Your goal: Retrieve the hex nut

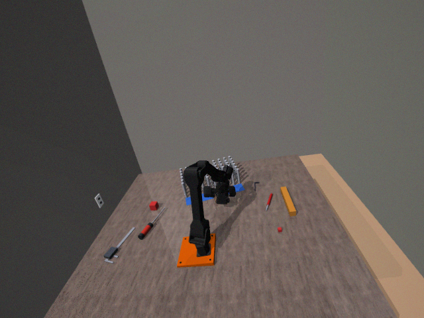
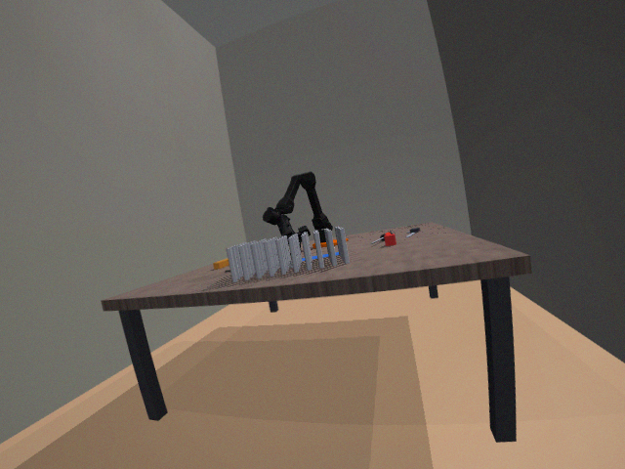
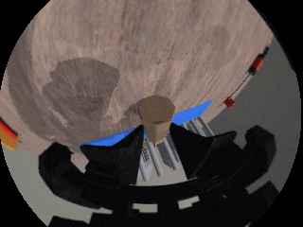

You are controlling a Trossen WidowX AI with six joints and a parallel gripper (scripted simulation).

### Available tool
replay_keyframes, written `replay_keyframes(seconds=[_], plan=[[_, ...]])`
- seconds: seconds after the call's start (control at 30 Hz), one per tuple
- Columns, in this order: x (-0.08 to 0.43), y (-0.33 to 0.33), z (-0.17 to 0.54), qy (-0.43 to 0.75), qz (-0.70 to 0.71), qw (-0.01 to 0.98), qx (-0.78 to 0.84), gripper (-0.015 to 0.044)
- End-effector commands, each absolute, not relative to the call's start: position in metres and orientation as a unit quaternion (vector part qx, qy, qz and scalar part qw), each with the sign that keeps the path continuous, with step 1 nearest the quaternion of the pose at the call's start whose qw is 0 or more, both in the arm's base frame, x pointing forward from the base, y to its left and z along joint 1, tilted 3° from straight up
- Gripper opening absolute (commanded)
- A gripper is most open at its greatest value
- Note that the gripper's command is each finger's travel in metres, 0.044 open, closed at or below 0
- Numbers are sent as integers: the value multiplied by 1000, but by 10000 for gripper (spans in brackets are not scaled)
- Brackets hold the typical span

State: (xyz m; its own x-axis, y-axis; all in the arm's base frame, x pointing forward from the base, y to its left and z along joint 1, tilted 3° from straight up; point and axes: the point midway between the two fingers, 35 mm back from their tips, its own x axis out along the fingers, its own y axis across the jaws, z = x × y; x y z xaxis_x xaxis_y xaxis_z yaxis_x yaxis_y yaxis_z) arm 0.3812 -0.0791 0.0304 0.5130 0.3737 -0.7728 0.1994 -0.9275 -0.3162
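The claw (image 1: 222, 198) (image 3: 155, 125) is clenched around a brown wooden handle (image 3: 157, 111), which sits between its fingertips. The handle looks chunky, with flat-sided faceting.

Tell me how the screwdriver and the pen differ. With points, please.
The screwdriver (image 1: 146, 230) has a thick red-and-black handle and a long thin shaft; the pen (image 1: 269, 199) is a slim red stick with a short pale tip. The screwdriver is clearly longer than the pen. The screwdriver lies left of the arm, the pen right of it. Both lie on the table, partly red.
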Motion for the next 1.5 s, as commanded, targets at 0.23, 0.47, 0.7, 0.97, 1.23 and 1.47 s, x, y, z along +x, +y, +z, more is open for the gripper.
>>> replay_keyframes(seconds=[0.23,0.47,0.7,0.97,1.23,1.47], plan=[[372,-79,31,-168,464,94,-864,0],[366,-80,30,-168,465,94,-864,0],[361,-81,30,-168,465,94,-864,0],[355,-83,30,-168,465,94,-864,0],[349,-84,29,-168,466,94,-864,0],[343,-85,29,-168,466,94,-864,0]])
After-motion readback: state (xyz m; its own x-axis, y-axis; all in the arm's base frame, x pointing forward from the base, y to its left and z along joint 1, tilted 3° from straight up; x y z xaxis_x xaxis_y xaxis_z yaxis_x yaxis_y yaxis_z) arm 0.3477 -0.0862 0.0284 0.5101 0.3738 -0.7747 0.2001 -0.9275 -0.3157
